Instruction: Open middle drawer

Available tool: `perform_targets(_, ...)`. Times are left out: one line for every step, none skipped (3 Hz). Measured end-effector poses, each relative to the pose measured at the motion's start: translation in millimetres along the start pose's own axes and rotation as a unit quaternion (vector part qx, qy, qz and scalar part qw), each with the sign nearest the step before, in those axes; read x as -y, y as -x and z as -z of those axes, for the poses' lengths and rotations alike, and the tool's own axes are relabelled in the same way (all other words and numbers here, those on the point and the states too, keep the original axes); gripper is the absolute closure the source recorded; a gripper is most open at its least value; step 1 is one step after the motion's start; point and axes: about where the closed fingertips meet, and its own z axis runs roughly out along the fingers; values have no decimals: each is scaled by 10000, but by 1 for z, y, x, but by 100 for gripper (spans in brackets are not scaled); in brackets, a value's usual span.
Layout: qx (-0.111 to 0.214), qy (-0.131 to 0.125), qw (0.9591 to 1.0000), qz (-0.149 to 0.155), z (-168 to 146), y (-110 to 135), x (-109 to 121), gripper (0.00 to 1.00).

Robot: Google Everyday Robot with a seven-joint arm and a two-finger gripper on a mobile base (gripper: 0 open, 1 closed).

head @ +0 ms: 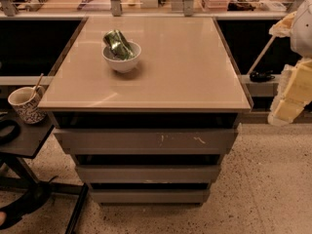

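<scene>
The middle drawer [147,173] is a plain grey handle-less front, second of three stacked under the beige cabinet top [185,82]. It looks closed, with a dark gap above it. The scratched top front [146,141] is above it and the narrowest front [148,195] is below. My gripper [287,106], cream-coloured, hangs at the right edge of the view, to the right of the cabinet and above the level of the drawers, touching nothing.
A white bowl [122,61] holding a crumpled green packet [117,44] stands on the cabinet top. A patterned mug [24,104] sits on a low side shelf at the left. Speckled floor [273,189] lies to the right. Cluttered shelves run along the back.
</scene>
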Motion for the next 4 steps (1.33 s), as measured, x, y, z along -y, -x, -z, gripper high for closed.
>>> perform_targets(1, 0, 10000, 1, 0, 0, 0, 0)
perform_targets(285, 49, 9993, 246, -26, 3, -12, 0)
perform_targets(1049, 405, 9922, 536, -94, 10, -55, 0)
perform_targets(1811, 839, 9777, 649, -185, 13, -108, 0)
